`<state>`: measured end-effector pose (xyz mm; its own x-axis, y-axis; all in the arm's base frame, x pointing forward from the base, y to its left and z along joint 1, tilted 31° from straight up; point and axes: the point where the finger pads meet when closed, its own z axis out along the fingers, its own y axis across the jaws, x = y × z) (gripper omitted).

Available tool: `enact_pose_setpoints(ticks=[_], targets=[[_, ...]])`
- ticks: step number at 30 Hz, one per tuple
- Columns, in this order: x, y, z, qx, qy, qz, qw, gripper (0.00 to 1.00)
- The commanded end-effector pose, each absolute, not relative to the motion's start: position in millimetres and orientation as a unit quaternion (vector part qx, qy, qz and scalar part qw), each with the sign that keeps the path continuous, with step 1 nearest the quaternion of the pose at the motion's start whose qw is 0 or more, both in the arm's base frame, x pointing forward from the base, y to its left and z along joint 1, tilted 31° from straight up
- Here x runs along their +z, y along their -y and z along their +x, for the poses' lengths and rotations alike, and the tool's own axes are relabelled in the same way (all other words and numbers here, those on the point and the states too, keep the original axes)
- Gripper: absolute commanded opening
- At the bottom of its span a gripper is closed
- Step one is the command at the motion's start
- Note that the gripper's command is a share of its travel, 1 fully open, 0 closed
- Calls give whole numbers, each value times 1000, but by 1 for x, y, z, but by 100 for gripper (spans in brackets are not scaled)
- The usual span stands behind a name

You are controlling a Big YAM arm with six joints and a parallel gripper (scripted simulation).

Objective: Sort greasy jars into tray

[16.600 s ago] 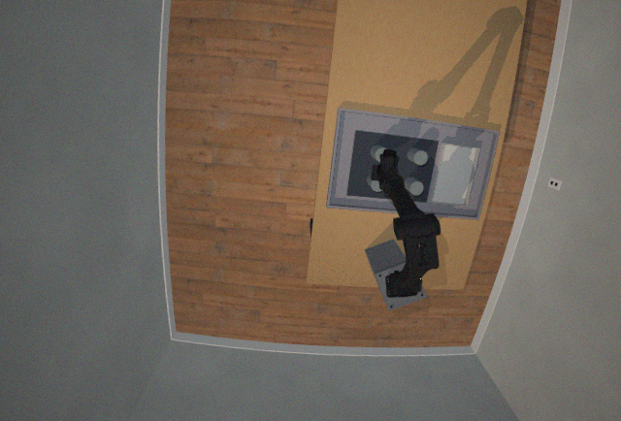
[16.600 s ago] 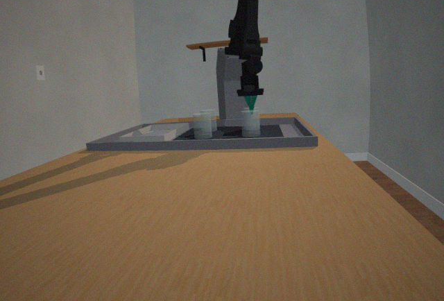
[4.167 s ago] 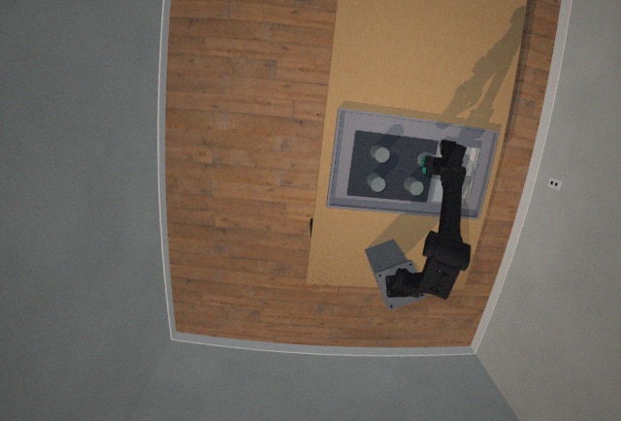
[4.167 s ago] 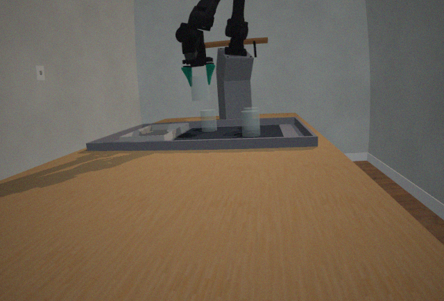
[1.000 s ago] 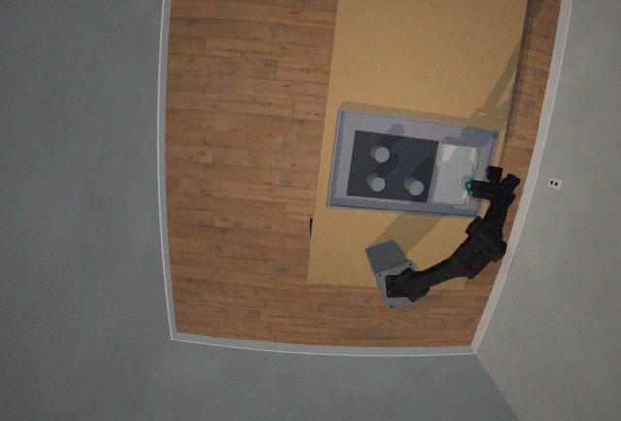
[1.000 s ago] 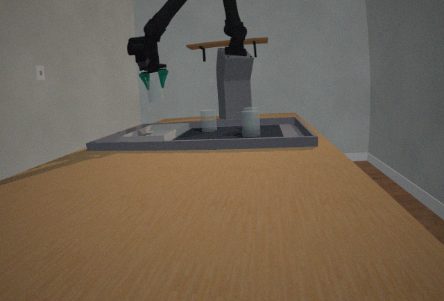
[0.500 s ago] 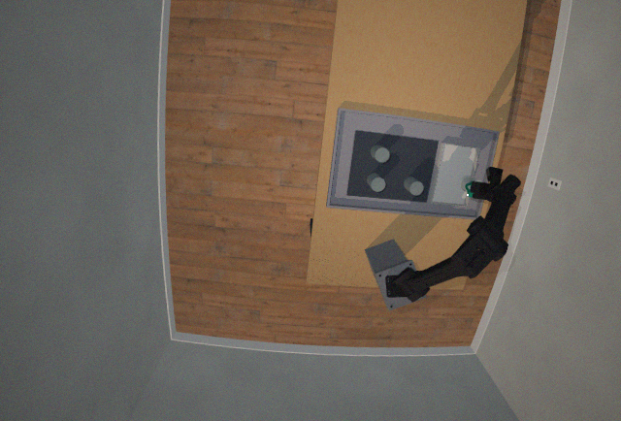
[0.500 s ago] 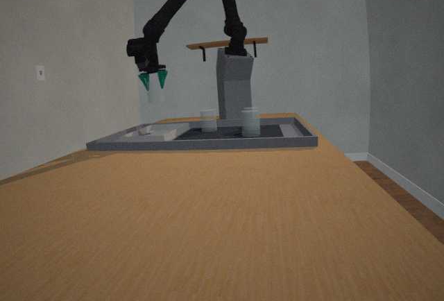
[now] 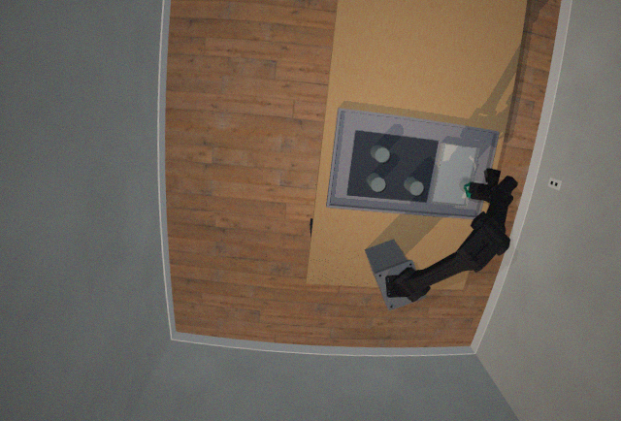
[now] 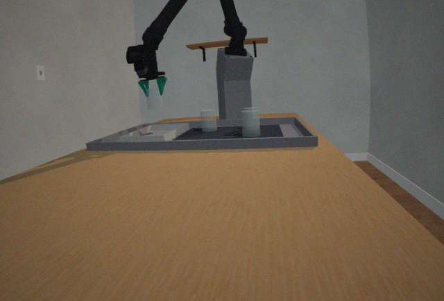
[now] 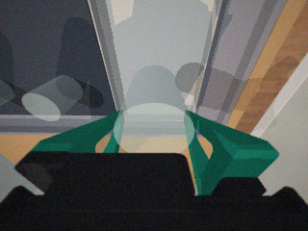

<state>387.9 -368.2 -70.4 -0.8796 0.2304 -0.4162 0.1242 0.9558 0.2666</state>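
"Handling of the glass jar [image 9: 462, 186] [image 10: 154, 100] [image 11: 154, 127]?"
"Grasped between the jaws [image 9: 468, 189] [image 10: 153, 87], above tray [image 9: 448, 176] [image 10: 147, 137] [image 11: 159, 34]; probably rigid, fragile, possibly slippery. Best gripped squarely at mid-wall."
"Others?"
"Three left standing, jaws' left in wrist view."

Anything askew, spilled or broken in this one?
Nothing stands out: three jars stand upright on the mat, the gripper holds the fourth in the air, and I see no spill or breakage.
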Motion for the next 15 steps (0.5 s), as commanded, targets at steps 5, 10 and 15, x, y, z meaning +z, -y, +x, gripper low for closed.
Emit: enact_pose_setpoints(ticks=[5,10,15], targets=[[-72,386,416,97,-960,89,246,0],[-79,385,420,97,-960,89,246,0],[-90,383,426,97,-960,89,246,0]])
